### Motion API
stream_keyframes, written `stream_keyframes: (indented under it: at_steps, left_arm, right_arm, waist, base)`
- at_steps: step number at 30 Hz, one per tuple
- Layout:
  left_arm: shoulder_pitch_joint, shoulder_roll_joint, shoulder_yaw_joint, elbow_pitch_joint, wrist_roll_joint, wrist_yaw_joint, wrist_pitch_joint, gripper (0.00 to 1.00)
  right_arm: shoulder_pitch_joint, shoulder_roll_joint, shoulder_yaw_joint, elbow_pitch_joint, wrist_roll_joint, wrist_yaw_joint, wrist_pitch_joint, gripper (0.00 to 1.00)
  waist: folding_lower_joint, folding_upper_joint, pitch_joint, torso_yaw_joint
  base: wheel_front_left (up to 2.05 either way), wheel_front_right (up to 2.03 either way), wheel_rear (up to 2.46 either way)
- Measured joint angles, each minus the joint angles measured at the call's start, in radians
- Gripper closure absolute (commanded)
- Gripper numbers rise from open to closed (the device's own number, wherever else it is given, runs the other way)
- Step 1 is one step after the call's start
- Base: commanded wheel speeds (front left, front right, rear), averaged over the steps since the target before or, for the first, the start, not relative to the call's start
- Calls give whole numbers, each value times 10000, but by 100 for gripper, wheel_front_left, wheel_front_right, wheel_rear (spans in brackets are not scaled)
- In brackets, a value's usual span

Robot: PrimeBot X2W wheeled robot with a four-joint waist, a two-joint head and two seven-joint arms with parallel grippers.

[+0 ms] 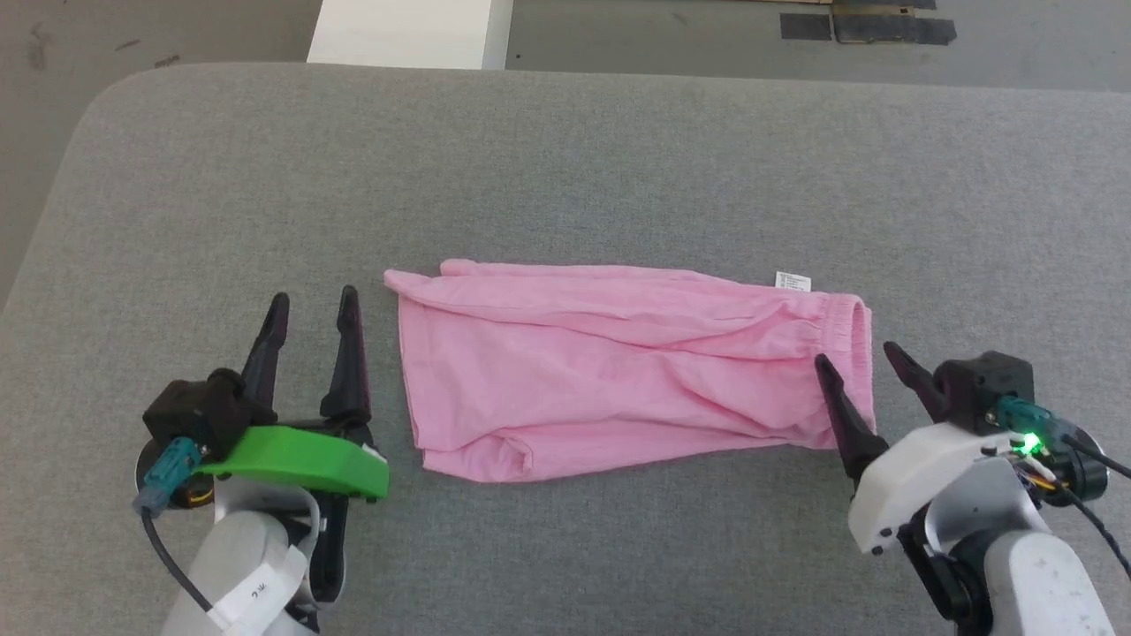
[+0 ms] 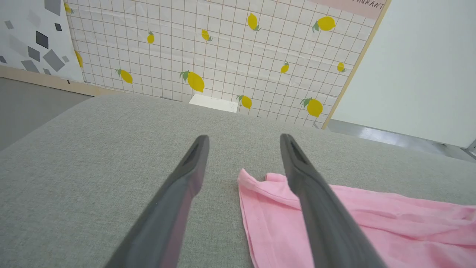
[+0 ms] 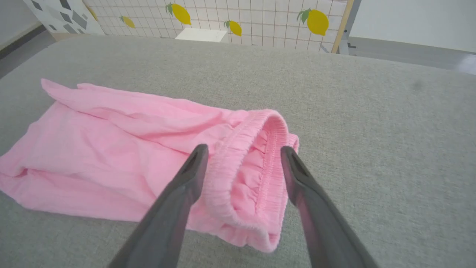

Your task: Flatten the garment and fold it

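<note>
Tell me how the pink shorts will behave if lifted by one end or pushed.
The shorts would probably hang limp: the thin fabric lies wrinkled and folded over itself. They look light, so a push would likely bunch them on the grey cloth surface rather than slide them whole. The gathered waistband looks thicker, likely the firmest place to grip.

Support: grey fabric-covered surface (image 1: 565, 150), wide, with a rounded far-left corner.
Contents: one garment (image 1: 618, 371), pink shorts, lying near the middle, lengthwise left to right. Gathered waistband (image 1: 844, 353) at the right end, leg hems (image 1: 408, 371) at the left. Fabric wrinkled. Small white label (image 1: 793, 281) at the far-right edge.
</note>
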Motion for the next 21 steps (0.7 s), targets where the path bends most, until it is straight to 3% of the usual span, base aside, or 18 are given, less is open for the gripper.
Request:
stream_keyframes:
  at_steps: [9,18,19,20,21]
  left_arm:
    - [-128,-504,558,278,594,-416,-13,0]
    - [-132,-788,775,441,1030,-748,-13,0]
    - [-135,-803,786,451,1049,-792,-13,0]
    - [-137,-826,800,460,1064,-803,-13,0]
    - [-138,-851,819,474,1080,-821,-13,0]
  right_arm:
    - [-815,0,-476,1618,-859,0,326,0]
    - [-1577,0,-665,2765,-144,0,1104,0]
    - [-1635,-15,-612,2784,19,0,1223,18]
    - [-1695,-40,-535,2790,176,-6,1375,70]
    - [-1735,-82,-466,2782,295,-6,1482,84]
  waist:
    - [0,0,352,34]
    - [0,0,824,135]
    - [0,0,847,152]
    - [0,0,870,167]
    - [0,0,887,179]
  base:
    - [0,0,0]
    - [0,0,0]
    - [0,0,0]
    - [0,0,0]
    - [0,0,0]
